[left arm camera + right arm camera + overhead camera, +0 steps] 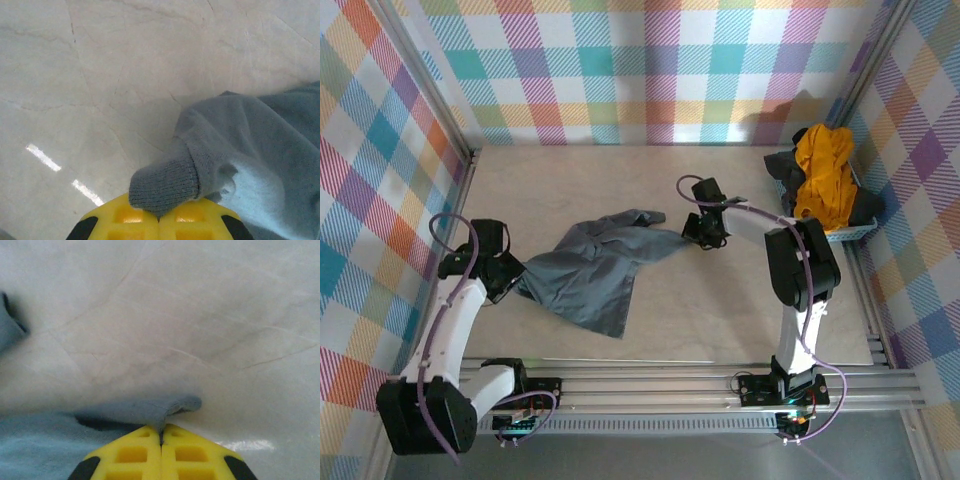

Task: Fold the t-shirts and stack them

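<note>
Grey t-shirt (590, 272) clamped by left pincer (159, 216), right pincer (161, 432).

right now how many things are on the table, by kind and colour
slate-grey t-shirt: 1
mustard-yellow t-shirt: 1
dark grey cloth under the yellow one: 1
light blue basket: 1
total: 4

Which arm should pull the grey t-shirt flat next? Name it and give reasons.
Right, probably. The right fingers pinch an edge of the grey t-shirt mid-table, with bare table all around. The left fingers also grip it, but sit close to the side wall.
</note>
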### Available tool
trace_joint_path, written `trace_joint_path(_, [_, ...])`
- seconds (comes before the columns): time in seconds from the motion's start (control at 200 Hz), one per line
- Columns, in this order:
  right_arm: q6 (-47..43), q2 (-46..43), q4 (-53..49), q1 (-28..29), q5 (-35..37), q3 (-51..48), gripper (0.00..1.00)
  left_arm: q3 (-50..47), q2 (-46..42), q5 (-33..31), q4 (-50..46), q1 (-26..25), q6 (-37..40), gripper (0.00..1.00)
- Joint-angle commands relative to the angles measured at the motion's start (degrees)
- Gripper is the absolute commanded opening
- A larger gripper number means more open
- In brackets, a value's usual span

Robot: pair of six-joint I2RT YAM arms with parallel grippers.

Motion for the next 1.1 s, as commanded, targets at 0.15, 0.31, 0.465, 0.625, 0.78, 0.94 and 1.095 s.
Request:
trace_joint_path(0.15, [0.28, -17.23, -7.89, -2.87, 8.73, -0.2, 0.0, 12.5, 13.64, 7.69, 6.03, 4.18, 2.14, 0.0])
trace_joint_path(0.31, [-0.4, -27.57, -14.16, -3.32, 13.47, -0.32, 0.0, 24.22, 20.33, 10.52, 5.72, 4.31, 0.13, 0.0])
trace_joint_path(0.465, [3.96, -30.07, -18.43, -3.28, 15.98, -2.35, 0.0, 32.28, 28.59, 9.2, -0.57, 4.31, 0.85, 0.0])
trace_joint_path(0.625, [5.71, -29.69, -21.65, -3.02, 11.38, -7.02, 0.0, 28.63, 29.05, 5.08, -2.4, 4.16, 2.46, 0.99])
trace_joint_path(0.78, [4.64, -27.59, -24.47, -3.02, 5.45, -9.66, 0.0, 19.46, 26.62, 3.8, -4.64, -0.77, -0.15, 0.97])
trace_joint_path(0.94, [5.15, -27.77, -25.89, -3.24, 4.4, -12.19, 0.0, 7.42, 26.68, 9.69, 0.19, -4.49, -3.4, 0.93])
trace_joint_path(1.095, [4.31, -25.48, -24.95, -3.9, 3.12, -14.78, 0.0, 0.74, 31.19, 16.2, 10.71, -8.32, -7.52, 0.83])
